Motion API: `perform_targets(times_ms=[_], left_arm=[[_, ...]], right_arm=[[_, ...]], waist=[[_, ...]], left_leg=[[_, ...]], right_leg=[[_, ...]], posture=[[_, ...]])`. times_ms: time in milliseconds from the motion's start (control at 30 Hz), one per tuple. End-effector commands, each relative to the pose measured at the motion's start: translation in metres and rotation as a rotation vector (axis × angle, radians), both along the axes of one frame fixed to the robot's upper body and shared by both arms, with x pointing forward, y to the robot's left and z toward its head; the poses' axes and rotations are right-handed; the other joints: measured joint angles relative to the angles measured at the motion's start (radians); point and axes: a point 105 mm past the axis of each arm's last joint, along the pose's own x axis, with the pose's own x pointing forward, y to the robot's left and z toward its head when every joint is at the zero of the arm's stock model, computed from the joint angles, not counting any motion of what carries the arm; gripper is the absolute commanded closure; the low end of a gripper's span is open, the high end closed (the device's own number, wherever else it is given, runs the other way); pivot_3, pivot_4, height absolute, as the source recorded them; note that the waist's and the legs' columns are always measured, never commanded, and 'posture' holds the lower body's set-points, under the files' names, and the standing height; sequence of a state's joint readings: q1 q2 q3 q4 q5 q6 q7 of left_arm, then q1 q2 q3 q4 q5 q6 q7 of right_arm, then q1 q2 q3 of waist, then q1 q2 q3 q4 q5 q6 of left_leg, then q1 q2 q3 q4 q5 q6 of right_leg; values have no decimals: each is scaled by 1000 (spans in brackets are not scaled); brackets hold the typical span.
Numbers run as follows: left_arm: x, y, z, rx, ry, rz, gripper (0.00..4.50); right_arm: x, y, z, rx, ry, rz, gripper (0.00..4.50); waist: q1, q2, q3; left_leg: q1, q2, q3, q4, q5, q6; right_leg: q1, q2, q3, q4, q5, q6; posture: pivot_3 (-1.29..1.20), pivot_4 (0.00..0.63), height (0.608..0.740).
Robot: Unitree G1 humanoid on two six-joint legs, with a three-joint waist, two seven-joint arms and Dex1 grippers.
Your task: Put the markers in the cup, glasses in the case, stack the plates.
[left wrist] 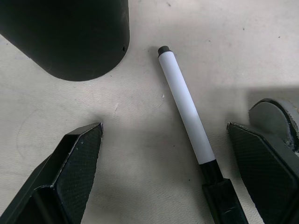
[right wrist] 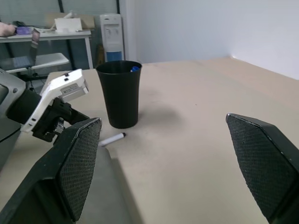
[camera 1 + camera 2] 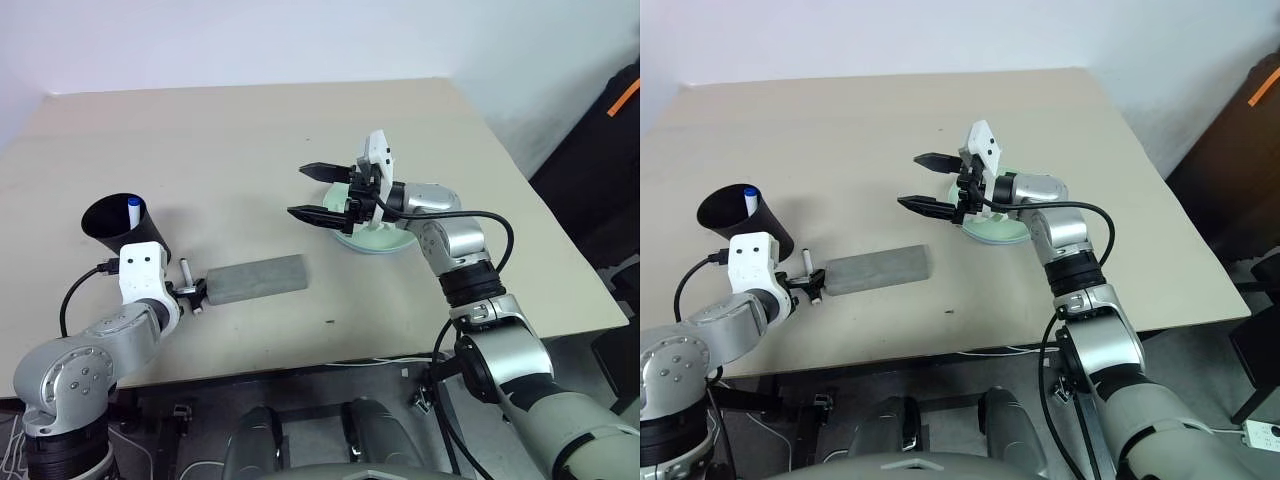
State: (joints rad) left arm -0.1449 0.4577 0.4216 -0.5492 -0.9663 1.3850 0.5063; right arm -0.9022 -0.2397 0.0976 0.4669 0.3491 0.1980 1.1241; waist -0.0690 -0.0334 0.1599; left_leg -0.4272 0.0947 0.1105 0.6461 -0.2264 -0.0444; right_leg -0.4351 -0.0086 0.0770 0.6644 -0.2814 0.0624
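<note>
Beside the cup (image 3: 122, 228), the black-capped marker (image 1: 187, 109) lies flat, its long axis running from the cup's base toward the near table edge. My left gripper (image 1: 168, 172) straddles it, fingers spread wide.

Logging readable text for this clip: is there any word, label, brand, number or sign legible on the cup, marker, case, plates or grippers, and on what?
None can be read.
black cup: plain, no print.
marker on the table: bare white barrel, no lettering.
grey case: no readable mark.
plates: no print visible.
left gripper and right gripper: no label readable.
</note>
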Motion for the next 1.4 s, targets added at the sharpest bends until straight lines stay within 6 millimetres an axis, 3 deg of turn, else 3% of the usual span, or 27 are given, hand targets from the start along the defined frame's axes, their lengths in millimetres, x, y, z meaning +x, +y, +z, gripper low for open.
perform_targets(times_ms=[33,400,467,700,867,1100,1267,1333,1400], left_arm=[[-6,2,-6,-9,65,2,580],[-9,2,-3,1,80,6,4123],[-9,1,-2,1,77,-3,4491],[-1,-1,11,-2,28,-48,4496],[8,-28,40,-56,-134,-284,4497],[12,-47,69,-45,-341,-516,4497],[8,-66,124,-80,-724,-677,4497],[10,-56,151,-52,-877,-618,4497],[10,-46,164,62,-966,-590,4497]], right_arm=[[0,-3,11,15,-54,-17,0],[2,-4,10,4,-62,-26,0],[2,-4,10,5,-62,-26,0],[3,-7,11,5,-61,-37,0],[3,-9,11,1,-61,-47,0],[3,-14,12,-3,-67,-63,0],[1,-17,14,-3,-72,-64,0],[1,-17,15,-3,-74,-63,0],[0,-17,15,-4,-74,-63,0]], waist=[[0,0,0],[-1,0,0],[-1,0,0],[0,0,0],[0,0,0],[-1,0,0],[0,0,1],[3,0,1],[1,-1,1]], left_leg=[[0,0,0,0,0,0],[1,0,-1,-1,0,0],[1,0,-3,0,0,0],[1,-1,-3,0,0,0],[1,-1,-3,0,0,0],[0,-1,-2,-1,0,-1],[0,-1,-2,-1,0,-1],[-1,-1,-2,-1,0,-1],[-1,-1,-2,-1,0,0]], right_leg=[[0,0,0,0,0,0],[0,0,0,1,0,1],[1,1,0,1,0,1],[1,1,0,1,0,1],[1,0,-1,1,0,1],[0,-1,0,0,-2,-2],[0,-2,0,-1,-2,-3],[0,-2,0,-1,-2,-3],[0,-2,0,-1,-2,-3]], posture=[[0,150,726],[0,150,726],[0,150,726],[0,150,726],[0,150,726],[0,150,726],[0,150,726],[0,150,726],[0,150,726]])
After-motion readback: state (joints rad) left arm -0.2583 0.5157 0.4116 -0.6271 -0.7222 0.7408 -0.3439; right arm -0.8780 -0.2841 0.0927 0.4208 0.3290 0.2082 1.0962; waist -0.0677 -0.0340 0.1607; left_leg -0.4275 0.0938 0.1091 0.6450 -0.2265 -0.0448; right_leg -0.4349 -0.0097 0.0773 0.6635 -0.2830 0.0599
